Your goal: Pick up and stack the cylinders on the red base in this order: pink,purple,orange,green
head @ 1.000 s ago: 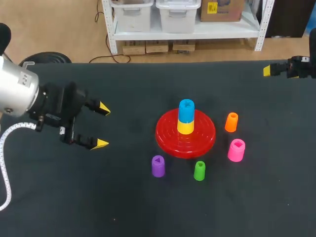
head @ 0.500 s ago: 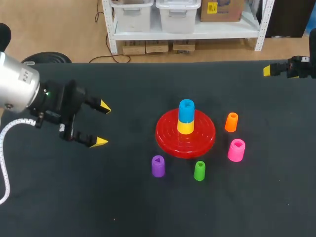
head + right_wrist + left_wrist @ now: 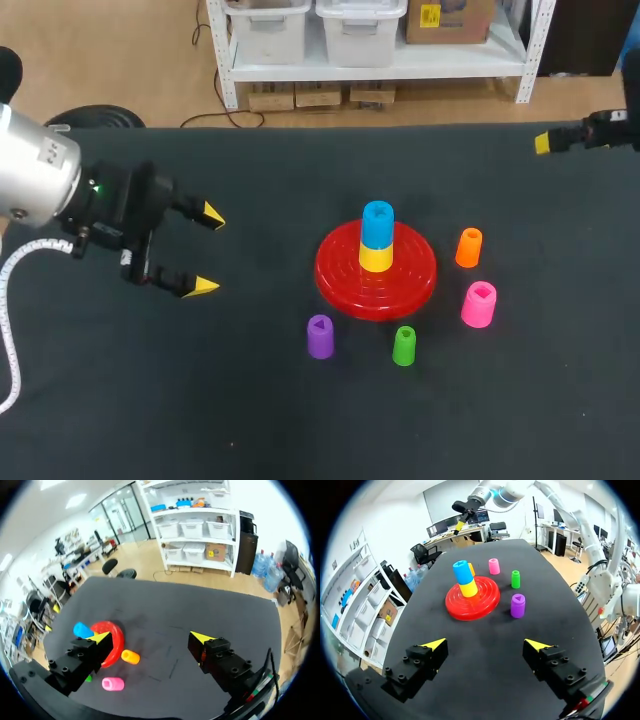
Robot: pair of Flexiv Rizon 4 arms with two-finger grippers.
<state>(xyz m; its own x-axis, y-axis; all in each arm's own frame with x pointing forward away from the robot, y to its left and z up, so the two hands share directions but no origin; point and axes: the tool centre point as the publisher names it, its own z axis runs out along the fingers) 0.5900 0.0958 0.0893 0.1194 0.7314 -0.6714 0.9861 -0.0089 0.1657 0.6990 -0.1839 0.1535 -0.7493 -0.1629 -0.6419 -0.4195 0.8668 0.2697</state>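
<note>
Left gripper: fingers spread, empty, near tabletop's left edge. Right gripper: spread, empty, over far right corner. Red base: mid-tabletop, carrying yellow cylinder under blue cylinder. Pink cylinder: upright on tabletop, beside base's right rim. Step: first pick, apparently not begun. Next: an open gripper lowered around pink cylinder.

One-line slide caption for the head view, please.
Left gripper open, clear of the red base bearing yellow and blue cylinders; pink, purple, orange and green cylinders stand unstacked near it.
</note>
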